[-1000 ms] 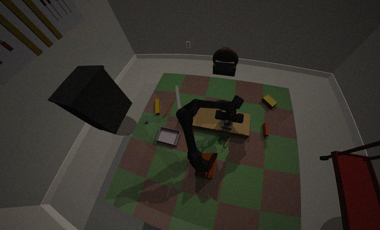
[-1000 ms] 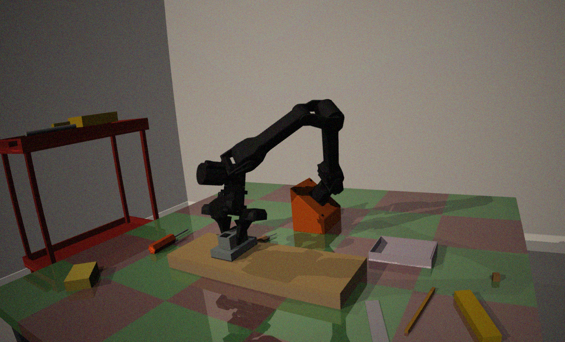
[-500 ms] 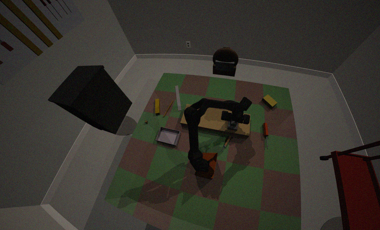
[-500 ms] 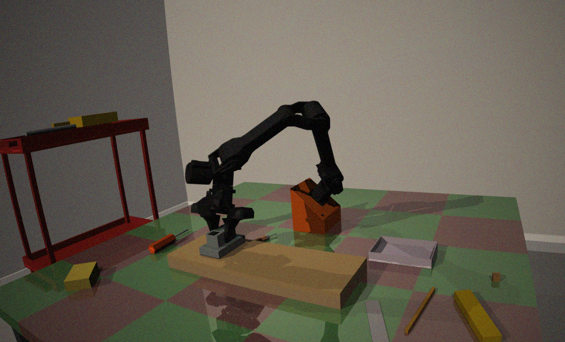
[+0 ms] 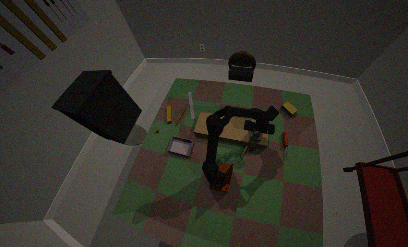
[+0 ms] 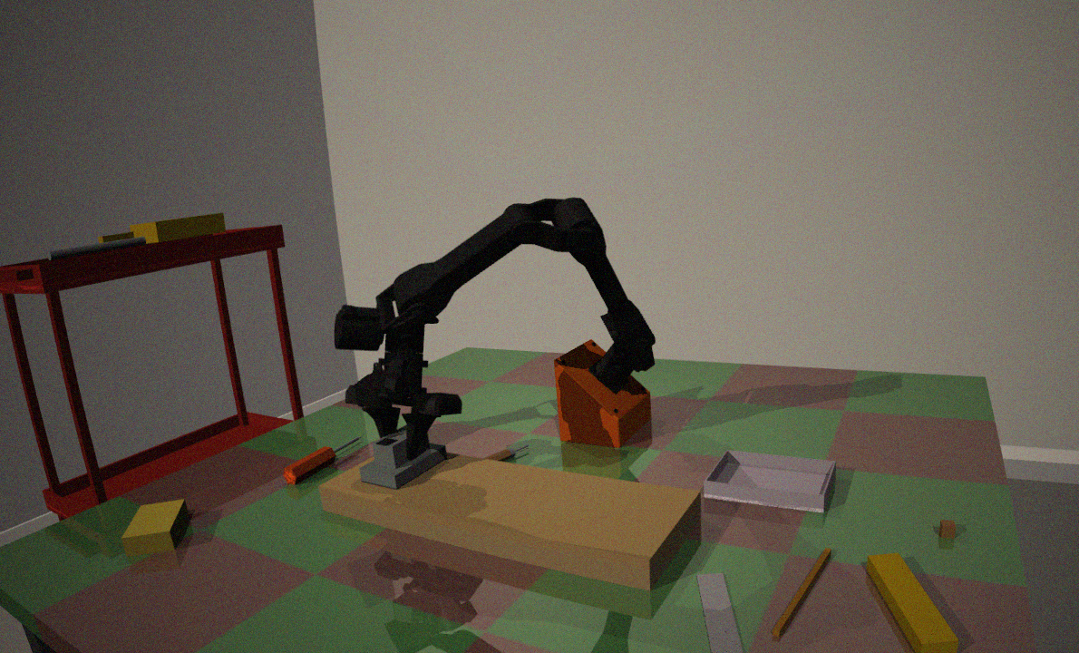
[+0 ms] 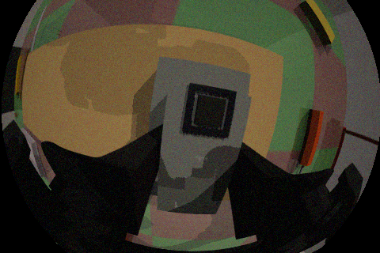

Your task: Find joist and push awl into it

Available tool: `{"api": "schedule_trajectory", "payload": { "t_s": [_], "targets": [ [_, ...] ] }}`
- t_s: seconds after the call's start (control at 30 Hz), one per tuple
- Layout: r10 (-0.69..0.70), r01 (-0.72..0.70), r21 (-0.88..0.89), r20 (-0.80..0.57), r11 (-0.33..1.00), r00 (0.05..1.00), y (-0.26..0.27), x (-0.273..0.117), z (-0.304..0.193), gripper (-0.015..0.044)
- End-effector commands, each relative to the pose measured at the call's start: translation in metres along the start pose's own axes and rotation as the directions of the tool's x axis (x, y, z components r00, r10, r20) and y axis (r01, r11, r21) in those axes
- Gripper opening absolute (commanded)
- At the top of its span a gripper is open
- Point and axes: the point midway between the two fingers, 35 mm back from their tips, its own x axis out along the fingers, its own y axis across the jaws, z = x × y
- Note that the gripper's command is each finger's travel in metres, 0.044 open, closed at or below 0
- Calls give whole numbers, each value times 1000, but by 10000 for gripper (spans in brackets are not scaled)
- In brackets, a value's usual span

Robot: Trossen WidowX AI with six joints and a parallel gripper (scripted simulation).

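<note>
My gripper point(image 5: 255, 130) point(image 6: 403, 436) point(image 7: 195, 134) is shut on the grey stud finder point(image 5: 255, 136) point(image 6: 387, 466) point(image 7: 202, 147), which sits upright on the wooden floor panel point(image 5: 236, 129) point(image 6: 559, 511) point(image 7: 47, 107), towards the panel's end nearer the red cart. Its square display point(image 7: 210, 111) is dark. The pale tray point(image 5: 180, 148) point(image 6: 771, 497) is empty beside the panel's other end. A brown-handled tool point(image 5: 244, 151) point(image 6: 502, 457) lies by the panel's long side. An orange-handled tool point(image 5: 285, 139) point(image 6: 309, 465) point(image 7: 313, 138) lies past the near-cart end. I cannot tell which is the awl.
An orange box point(image 5: 227, 185) point(image 6: 588, 414) stands at the arm's base. A yellow block point(image 5: 289, 107) point(image 6: 153, 520) lies beyond the panel on the cart side. A long yellow block point(image 5: 168, 114) point(image 6: 910, 600), thin stick point(image 5: 180, 116) point(image 6: 802, 592), pale strip point(image 5: 191, 105) point(image 6: 718, 610) and small cube point(image 5: 157, 131) point(image 6: 947, 528) lie on the tray side.
</note>
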Motion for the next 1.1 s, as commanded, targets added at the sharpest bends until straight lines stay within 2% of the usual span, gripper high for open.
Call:
{"api": "schedule_trajectory", "payload": {
  "t_s": [0.0, 0.2, 0.6, 1.07],
  "targets": [
    [-3, 3, 0, -1, 1000, 1000, -14, 0, -1, 0],
    [-4, 4, 0, -1, 1000, 1000, -28, 0, -1, 0],
    [-3, 3, 2, 1, 1000, 1000, -23, -3, 1, 0],
    [-8, 8, 1, -2, 1000, 1000, -29, -68, 21, 0]
  ]
}}
